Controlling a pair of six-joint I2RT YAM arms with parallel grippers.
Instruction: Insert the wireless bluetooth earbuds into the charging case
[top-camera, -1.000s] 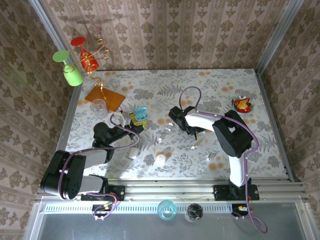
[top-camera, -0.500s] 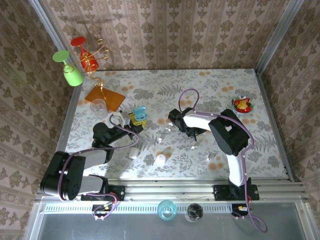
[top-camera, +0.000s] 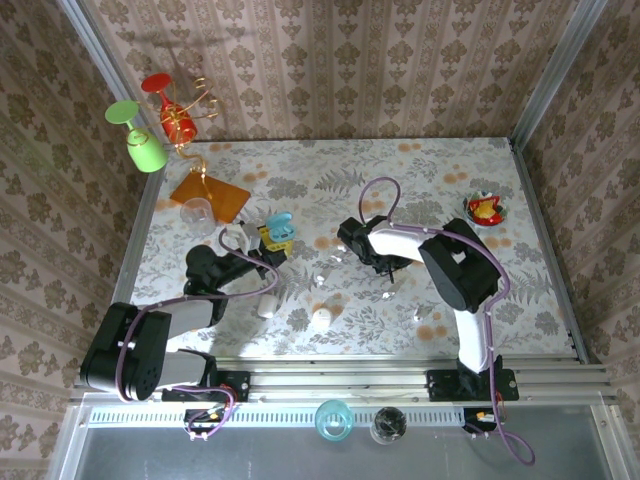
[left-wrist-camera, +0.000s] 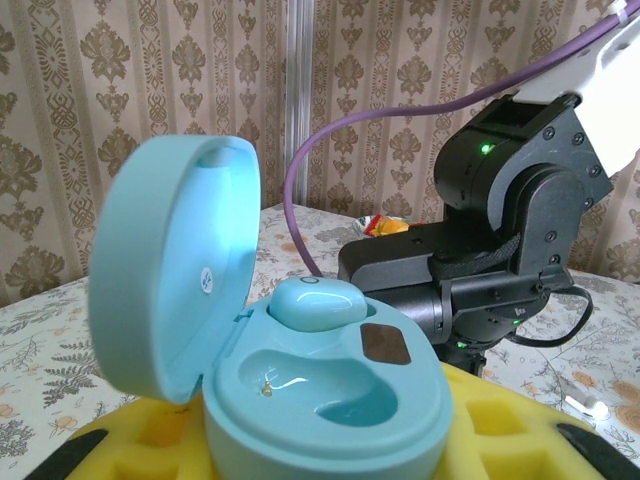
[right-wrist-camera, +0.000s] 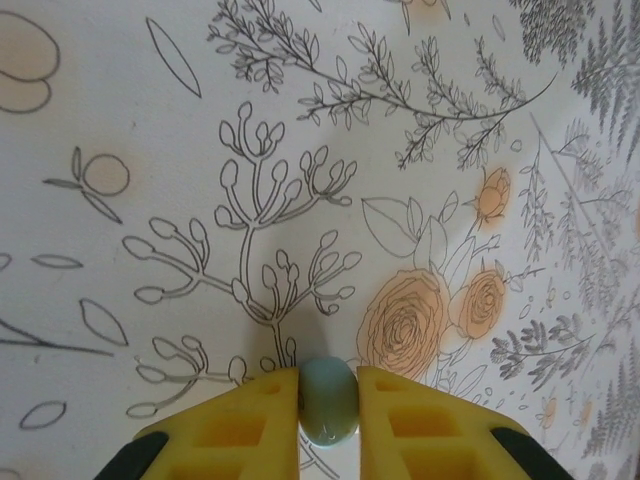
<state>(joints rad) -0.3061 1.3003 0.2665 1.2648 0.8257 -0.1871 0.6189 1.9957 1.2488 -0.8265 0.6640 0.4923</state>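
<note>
Right gripper, yellow foam pads clenched on a small pale-teal plastic earbud over the floral-patterned bench. Left gripper grasps the open teal plastic charging case; a second teal earbud sits in its rear socket.

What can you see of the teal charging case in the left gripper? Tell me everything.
The teal charging case looks like smooth, glossy plastic, pebble-rounded. It is open: its lid stands up on the left, hinged to the base. One teal earbud sits in the far well; the near well is empty, showing tiny metal contacts. A dark rectangular patch lies beside the earbud. The base sits roughly level, clamped between the yellow foam pads of the left gripper.
</note>
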